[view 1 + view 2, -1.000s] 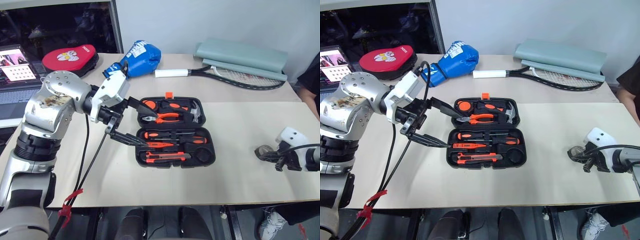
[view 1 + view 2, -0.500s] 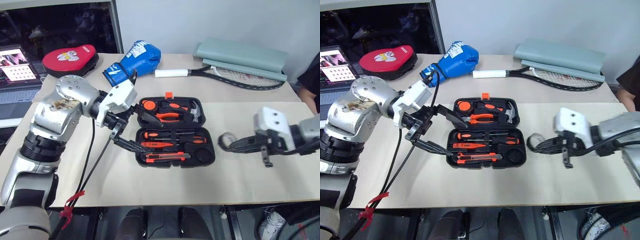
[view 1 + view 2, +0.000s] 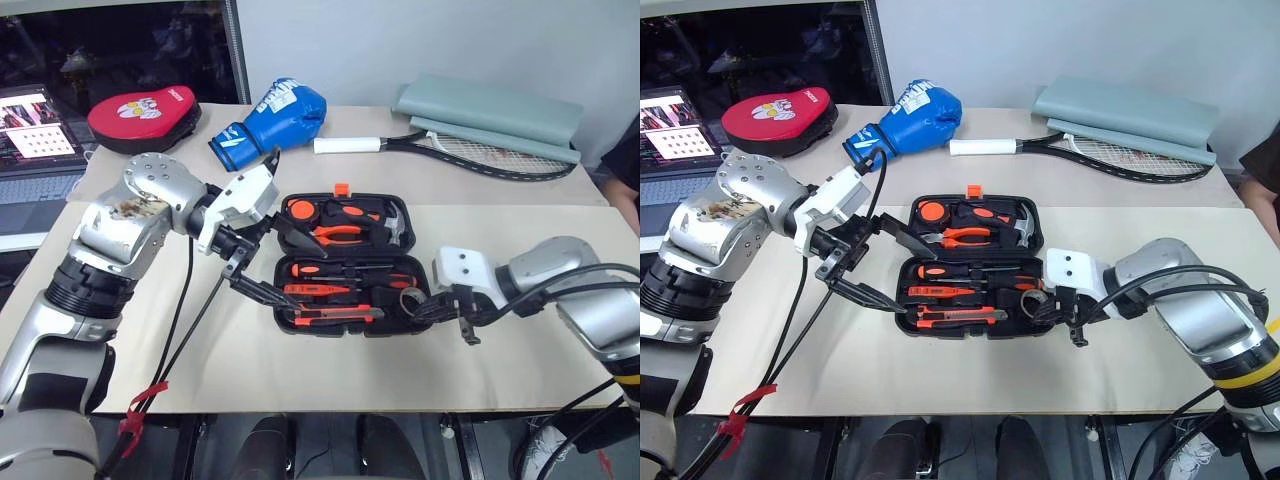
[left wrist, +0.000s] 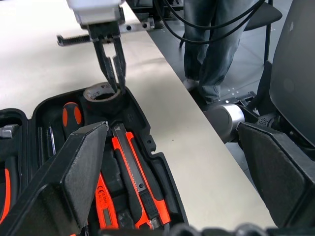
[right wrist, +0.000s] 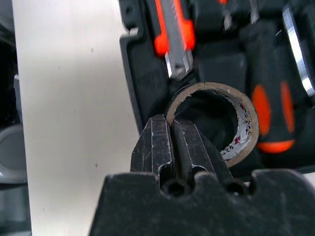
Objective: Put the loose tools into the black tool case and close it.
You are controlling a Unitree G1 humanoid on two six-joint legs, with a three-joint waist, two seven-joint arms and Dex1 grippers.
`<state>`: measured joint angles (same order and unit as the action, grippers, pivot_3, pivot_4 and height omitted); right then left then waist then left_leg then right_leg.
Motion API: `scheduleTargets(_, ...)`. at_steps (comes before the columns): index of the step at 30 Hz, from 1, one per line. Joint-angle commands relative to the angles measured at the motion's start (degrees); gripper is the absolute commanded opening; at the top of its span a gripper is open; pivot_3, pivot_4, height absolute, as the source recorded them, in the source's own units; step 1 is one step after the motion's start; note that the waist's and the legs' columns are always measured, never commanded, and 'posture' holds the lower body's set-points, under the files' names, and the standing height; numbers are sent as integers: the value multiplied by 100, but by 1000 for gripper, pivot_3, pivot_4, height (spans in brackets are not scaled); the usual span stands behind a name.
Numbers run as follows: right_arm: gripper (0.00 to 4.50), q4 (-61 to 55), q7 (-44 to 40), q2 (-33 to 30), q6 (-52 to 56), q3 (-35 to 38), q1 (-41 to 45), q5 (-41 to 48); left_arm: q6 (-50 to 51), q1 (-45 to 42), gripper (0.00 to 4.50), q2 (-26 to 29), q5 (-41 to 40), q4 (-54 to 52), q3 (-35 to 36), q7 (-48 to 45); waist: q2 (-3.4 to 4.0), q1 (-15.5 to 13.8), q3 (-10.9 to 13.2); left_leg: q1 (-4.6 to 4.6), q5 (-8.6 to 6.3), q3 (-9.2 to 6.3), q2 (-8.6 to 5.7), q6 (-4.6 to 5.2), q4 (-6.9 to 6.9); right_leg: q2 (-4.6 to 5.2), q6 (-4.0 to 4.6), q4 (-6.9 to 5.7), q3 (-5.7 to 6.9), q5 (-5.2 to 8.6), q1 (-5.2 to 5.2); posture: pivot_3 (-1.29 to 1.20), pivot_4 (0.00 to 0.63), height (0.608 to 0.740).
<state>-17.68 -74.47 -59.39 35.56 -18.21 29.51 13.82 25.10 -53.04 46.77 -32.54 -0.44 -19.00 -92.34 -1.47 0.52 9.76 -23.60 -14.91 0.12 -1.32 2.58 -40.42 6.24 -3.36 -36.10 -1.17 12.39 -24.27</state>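
Note:
The black tool case (image 3: 283,305) lies open in the middle of the table. In its near half sit two orange-and-black screwdrivers (image 3: 352,271), a red tester (image 3: 318,290) and the utility knife (image 3: 335,315). My right gripper (image 3: 420,308) is shut on the wall of the black tape roll (image 3: 407,297) and holds it at the case's near right corner. In the right wrist view the tape roll (image 5: 246,123) hangs over a round recess, pinched by the gripper (image 5: 172,129). My left gripper (image 3: 298,277) stands wide open at the case's left end, holding nothing.
Pliers (image 3: 335,234) and a hammer (image 3: 392,225) lie in the case's far half. Behind the case are a blue boxing glove (image 3: 275,115), a red punch pad (image 3: 145,105), a tennis racket (image 3: 450,150) and a folded mat (image 3: 490,105). A person's legs (image 4: 216,44) stand beside the table.
My right gripper has swung left across the table with the tape roll, from near the right edge to the case's near right corner. The left gripper has stayed open at the case's left end.

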Motion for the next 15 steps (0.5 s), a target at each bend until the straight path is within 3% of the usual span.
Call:
scheduleTargets(1,38,-229,-81,158,-9,-50,156,18,19,-79,4500,-108,83,-94,250,37,0,10,0,2,0,0,0,0,0,0,0,0,0,0,3,0,150,737)
scheduleTargets(15,38,-154,-153,-168,-285,-232,-104,-547,95,-77,4500,-123,243,-183,426,-15,0,0,0,7,0,-3,-1,0,-1,0,0,0,3,0,8,0,150,737)
